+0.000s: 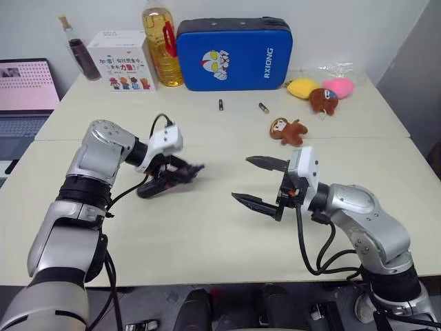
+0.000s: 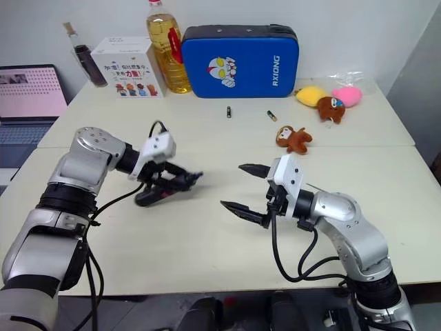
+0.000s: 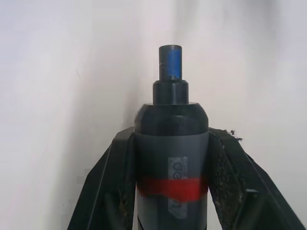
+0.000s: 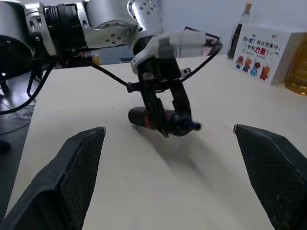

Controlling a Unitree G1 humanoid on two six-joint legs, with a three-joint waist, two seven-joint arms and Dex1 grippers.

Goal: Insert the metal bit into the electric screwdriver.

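Slim black pen-shaped electric screwdriver with a red band (image 3: 171, 158) sits clamped between the left gripper's (image 1: 180, 172) jaws, lifted above the pale surface (image 1: 207, 234), its narrow tip toward the right gripper (image 1: 258, 181). That gripper's jaws stand wide with nothing between them, just beside the screwdriver, nearer than the blue zippered case (image 1: 234, 54).
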